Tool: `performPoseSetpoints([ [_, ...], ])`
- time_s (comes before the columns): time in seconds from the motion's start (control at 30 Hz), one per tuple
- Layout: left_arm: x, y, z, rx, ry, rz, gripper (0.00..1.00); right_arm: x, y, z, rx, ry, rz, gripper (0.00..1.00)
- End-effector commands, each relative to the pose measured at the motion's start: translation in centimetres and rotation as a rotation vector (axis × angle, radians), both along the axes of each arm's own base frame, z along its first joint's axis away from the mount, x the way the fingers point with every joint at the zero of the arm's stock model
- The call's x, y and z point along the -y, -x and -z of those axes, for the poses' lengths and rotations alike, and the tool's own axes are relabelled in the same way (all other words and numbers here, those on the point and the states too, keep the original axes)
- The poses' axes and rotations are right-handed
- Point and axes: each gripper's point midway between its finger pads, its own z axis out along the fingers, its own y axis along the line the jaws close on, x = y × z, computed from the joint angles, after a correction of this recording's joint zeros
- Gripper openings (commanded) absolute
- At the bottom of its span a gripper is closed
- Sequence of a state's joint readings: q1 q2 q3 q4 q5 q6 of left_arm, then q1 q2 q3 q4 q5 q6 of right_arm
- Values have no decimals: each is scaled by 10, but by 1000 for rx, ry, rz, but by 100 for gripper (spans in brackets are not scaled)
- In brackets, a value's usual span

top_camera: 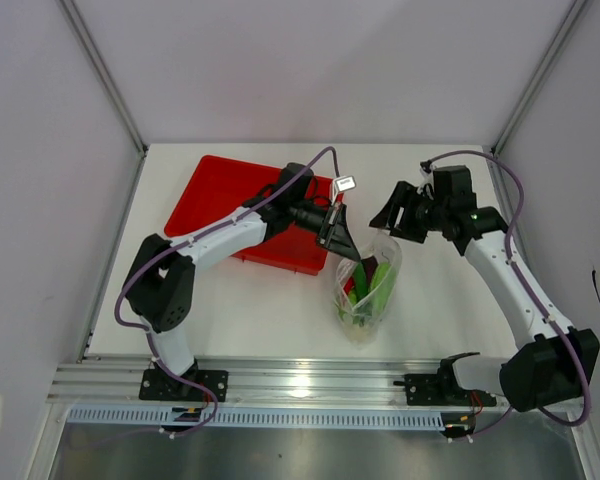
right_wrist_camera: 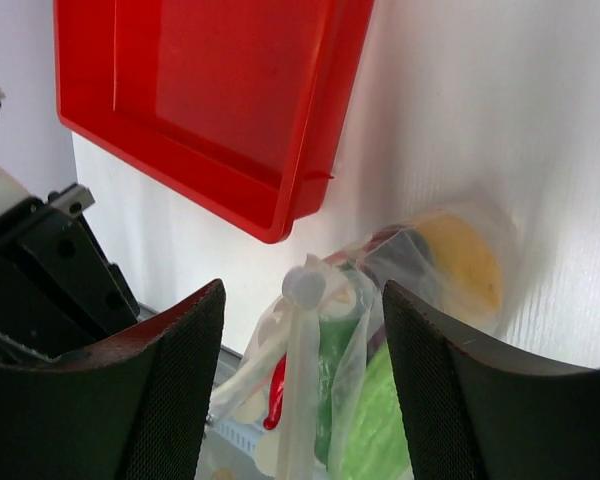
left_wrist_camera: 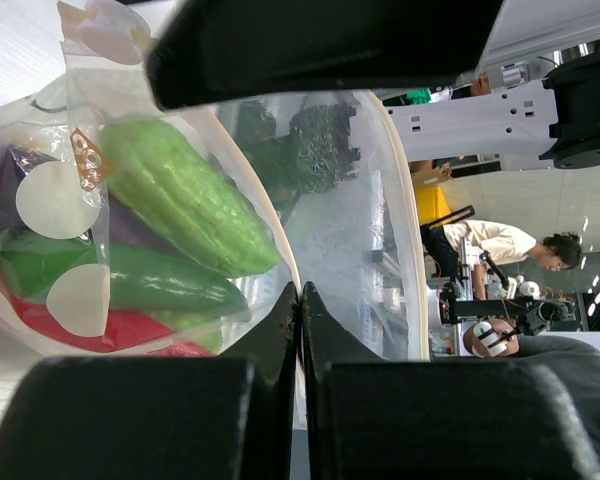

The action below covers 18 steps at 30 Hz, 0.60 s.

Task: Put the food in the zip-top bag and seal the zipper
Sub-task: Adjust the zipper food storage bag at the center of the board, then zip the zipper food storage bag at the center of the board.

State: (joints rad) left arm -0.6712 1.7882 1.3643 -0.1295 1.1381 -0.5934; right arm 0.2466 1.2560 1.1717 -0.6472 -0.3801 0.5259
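The clear zip-top bag [top_camera: 370,285] hangs upright over the table, right of the tray. It holds the food: a bumpy green vegetable [left_wrist_camera: 190,195], a smooth green one [left_wrist_camera: 130,275], a red chili [left_wrist_camera: 110,325] and a yellow lemon [right_wrist_camera: 460,255]. My left gripper [top_camera: 336,236] is shut on the bag's top edge, and its jaws [left_wrist_camera: 300,292] meet on the plastic rim. My right gripper [top_camera: 395,222] is open just above and right of the bag's mouth. In the right wrist view its open jaws [right_wrist_camera: 302,290] straddle the bag's folded white top corner [right_wrist_camera: 305,285] without touching it. The zipper strip [left_wrist_camera: 405,200] runs along the mouth, which stands open.
The red tray [top_camera: 230,195] lies at the back left of the white table, with my left arm over its right part; it also shows in the right wrist view [right_wrist_camera: 210,100]. An aluminium rail [top_camera: 310,380] runs along the near edge.
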Motion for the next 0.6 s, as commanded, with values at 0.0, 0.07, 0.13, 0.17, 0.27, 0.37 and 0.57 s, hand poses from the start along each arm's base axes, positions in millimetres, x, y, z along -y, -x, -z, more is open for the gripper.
performPoseSetpoints([
  [0.0,5,1,-20,60,56,37,1,-1,-15,-11,39,39,-23,66],
  [0.07,6,1,-22,62,56,36,1,0,-16,-10,31,71,-31,65],
  [0.13,7,1,-23,63,55,36,1,1,-16,-6,18,96,-34,63],
  [0.17,7,0,-24,65,55,33,1,1,-14,-4,12,112,-41,61],
  [0.27,9,-1,-26,65,57,32,1,3,-9,2,-6,147,-44,59],
  [0.37,10,-1,-26,66,57,30,1,5,-5,9,-24,183,-47,54],
  [0.57,11,-1,-27,64,56,35,1,7,5,14,-33,245,-37,43],
])
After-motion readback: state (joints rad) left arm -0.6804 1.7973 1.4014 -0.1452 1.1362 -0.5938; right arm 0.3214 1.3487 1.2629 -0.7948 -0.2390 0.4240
